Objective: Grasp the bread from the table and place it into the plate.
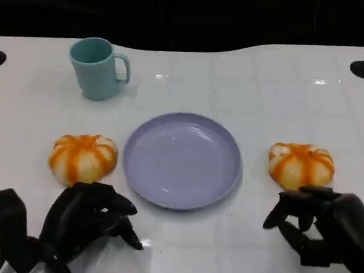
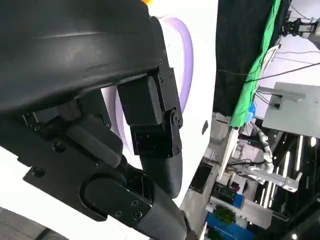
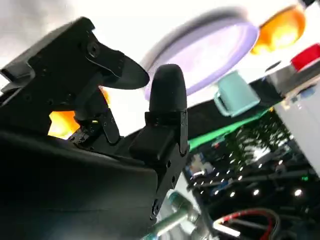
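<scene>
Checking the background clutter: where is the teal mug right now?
In the head view, the teal ceramic mug stands upright at the table's far left, beyond the round lavender plate and the left orange-striped bread roll.

Left hand [image 1: 81, 220], right hand [image 1: 325, 226]: matte black, jointed fingers [image 3: 167, 95], visible screws.

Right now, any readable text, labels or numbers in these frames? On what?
None readable.
Cup: plain teal, no print.
Plate: plain lilac, no mark.
Both breads: no labels.
Left hand and right hand: black, no legible marking.
Background gear in the left wrist view: too small and blurred to show any text.
</scene>
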Tool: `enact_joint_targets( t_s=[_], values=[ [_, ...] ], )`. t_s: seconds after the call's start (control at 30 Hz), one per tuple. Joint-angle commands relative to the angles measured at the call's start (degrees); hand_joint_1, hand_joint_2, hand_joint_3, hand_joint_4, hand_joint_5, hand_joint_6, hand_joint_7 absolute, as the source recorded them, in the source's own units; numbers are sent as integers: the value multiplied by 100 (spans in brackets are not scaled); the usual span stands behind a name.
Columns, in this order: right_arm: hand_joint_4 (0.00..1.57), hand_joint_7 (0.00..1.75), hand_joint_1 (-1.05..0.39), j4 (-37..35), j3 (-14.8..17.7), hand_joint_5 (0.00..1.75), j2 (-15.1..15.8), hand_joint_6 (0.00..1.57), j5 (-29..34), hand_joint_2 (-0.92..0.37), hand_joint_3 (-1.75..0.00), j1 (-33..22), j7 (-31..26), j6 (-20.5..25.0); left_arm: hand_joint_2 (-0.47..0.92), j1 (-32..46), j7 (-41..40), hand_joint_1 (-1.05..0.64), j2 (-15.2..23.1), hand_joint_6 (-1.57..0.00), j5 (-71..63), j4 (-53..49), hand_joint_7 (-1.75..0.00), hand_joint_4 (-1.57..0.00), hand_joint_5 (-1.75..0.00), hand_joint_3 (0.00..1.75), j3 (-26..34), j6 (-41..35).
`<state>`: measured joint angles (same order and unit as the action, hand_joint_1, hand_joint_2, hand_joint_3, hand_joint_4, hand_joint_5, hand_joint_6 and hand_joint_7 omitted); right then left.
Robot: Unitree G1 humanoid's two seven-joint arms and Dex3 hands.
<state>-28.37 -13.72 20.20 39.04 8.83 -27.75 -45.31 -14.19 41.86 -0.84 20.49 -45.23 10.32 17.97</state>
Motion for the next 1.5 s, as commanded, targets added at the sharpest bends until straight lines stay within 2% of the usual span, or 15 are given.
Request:
enact_joint_targets(
  t_s=[0.03,0.1,0.13,0.17,0.2,0.27,0.33,0.37,0.6,0.67,0.87,1.1,1.3,1.5],
  values=[
    [73,56,-24,128,228,132,145,91,-113,-63,-62,50,-44,144,73,-6,35,-105,90,-157,-10,-10,-18,-157,-56,0,26,27],
    [63,45,-29,203,293,142,146,89,-107,-71,-48,43,-47,215,73,-5,33,-105,84,-157,-6,-7,-18,-157,-57,0,26,17],
    [60,41,-31,224,319,140,155,87,-108,-74,-42,44,-36,235,73,-6,39,-105,80,-157,0,-13,-18,-157,-57,0,28,19],
    [58,36,-33,246,343,135,182,85,-75,-77,-36,52,-45,268,73,-4,35,-105,78,-157,-5,-17,-18,-157,-57,0,27,28],
    [57,29,-36,259,355,120,203,83,-51,-84,-26,57,-54,292,73,-4,31,-105,76,-157,-9,-21,-18,-157,-57,0,26,36],
    [55,21,-40,369,388,101,259,80,58,-90,-16,52,-87,448,73,-2,12,-105,69,-157,-16,-23,-18,-157,-57,0,24,36],
    [54,13,-43,502,427,77,303,78,164,-92,-11,45,-120,627,73,-7,-7,-105,64,-157,-30,-30,-18,-157,-57,0,19,51],
    [54,11,-43,567,444,71,322,77,212,-92,-9,46,-116,717,73,-10,-20,-105,61,-157,-37,-33,-18,-157,-57,0,17,54],
    [37,1,-49,924,457,46,482,64,680,-92,-7,82,-142,1360,73,-41,-18,-105,59,-157,-29,-75,-18,-157,-58,0,30,54],
    [29,0,-51,1159,454,40,499,54,713,-92,-6,63,214,1775,73,-50,7,-105,64,-157,-17,-105,-18,-157,-58,0,43,76],
    [17,0,-52,1449,309,32,522,38,783,-92,-3,151,955,2579,73,-52,-15,-105,79,-157,-61,-130,-18,-157,-58,0,30,117],
    [6,0,-56,1329,-5,27,531,26,904,-88,0,457,1494,3095,72,-50,11,-105,67,-157,-27,-130,-19,-157,-57,0,40,67],
    [2,0,-56,742,-432,27,530,21,1078,-87,0,922,1831,3349,72,-34,4,-105,55,-157,-37,-105,-19,-157,-58,0,31,90],
    [4,0,-57,-196,-853,27,379,22,1256,-86,0,1490,1676,3490,72,-42,-9,-105,58,-157,-35,-117,-19,-157,-58,0,37,72]
  ],
)
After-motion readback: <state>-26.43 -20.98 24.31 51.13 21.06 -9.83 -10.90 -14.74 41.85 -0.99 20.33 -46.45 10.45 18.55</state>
